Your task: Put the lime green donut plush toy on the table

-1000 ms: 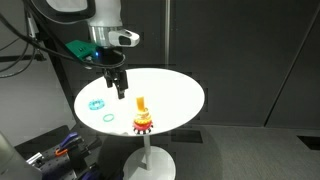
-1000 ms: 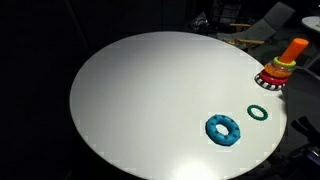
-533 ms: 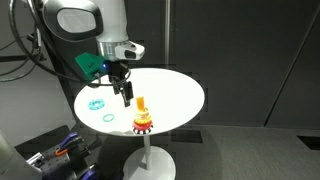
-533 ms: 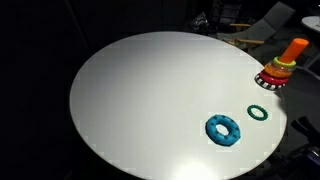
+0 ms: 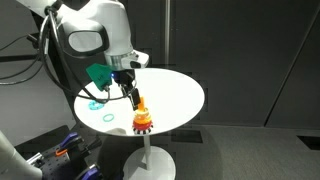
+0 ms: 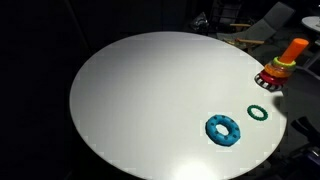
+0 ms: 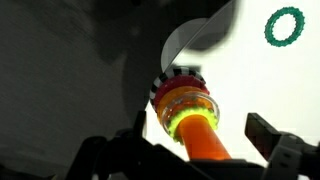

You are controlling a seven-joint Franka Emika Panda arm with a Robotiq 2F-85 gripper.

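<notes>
My hand hangs spread and empty just above the stacker at the tabletop's near edge. The lime donut sits topmost on the stack (ringing the orange peg), seen between my fingers in the wrist view.

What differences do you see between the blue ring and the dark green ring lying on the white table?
The blue ring is thick and puffy; the dark green ring is thin. The blue ring is larger overall; the dark green ring is smaller. Both lie flat on the table, not touching.
</notes>
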